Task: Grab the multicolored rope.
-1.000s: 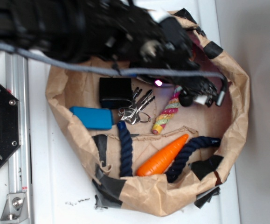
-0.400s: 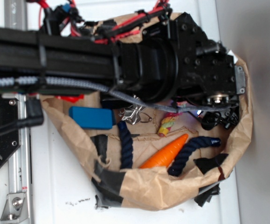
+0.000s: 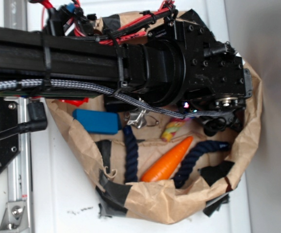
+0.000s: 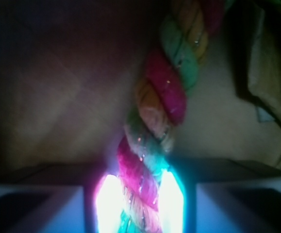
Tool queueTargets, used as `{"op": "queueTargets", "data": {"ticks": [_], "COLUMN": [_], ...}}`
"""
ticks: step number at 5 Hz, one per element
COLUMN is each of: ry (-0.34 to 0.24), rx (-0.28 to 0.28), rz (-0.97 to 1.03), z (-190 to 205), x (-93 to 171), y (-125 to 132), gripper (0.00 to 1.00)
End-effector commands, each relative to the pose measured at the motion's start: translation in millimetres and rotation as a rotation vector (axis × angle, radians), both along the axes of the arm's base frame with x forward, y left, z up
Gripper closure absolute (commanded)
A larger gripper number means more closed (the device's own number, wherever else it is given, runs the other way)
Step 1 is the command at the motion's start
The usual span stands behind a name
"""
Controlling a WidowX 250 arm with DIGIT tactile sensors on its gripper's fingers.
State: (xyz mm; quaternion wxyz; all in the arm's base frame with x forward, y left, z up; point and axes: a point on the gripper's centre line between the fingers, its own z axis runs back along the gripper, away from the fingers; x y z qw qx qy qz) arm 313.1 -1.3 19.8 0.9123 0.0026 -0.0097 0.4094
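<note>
Wrist view shows the multicolored rope [image 4: 152,145] running between the end effector [image 4: 140,204] fingers, which look pressed against it. Low risk, I judge: the hold sits near the middle, so lifting is unlikely to let it slip out.

The black WidowX arm [image 3: 82,53] reaches in from the left, wrist bent downward. Its black two-fingered gripper [image 4: 140,206] has both fingers [image 4: 38,206] pressed against whatever sits between them.
</note>
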Motion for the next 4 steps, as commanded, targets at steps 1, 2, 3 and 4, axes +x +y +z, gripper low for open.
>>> {"op": "queueTargets", "data": {"ticks": [1,2,3,4], "ry": [-0.257,-0.340,-0.208,-0.138], "rx": [-0.037,-0.116,-0.178,-0.168], "rz": [-0.284,-0.422,-0.609,-0.713], "z": [80,127,163,156], "x": [-18,-11,-4,-3], "y": [36,49,35,19], "gripper": [1.00,1.00,1.00,1.00]}}
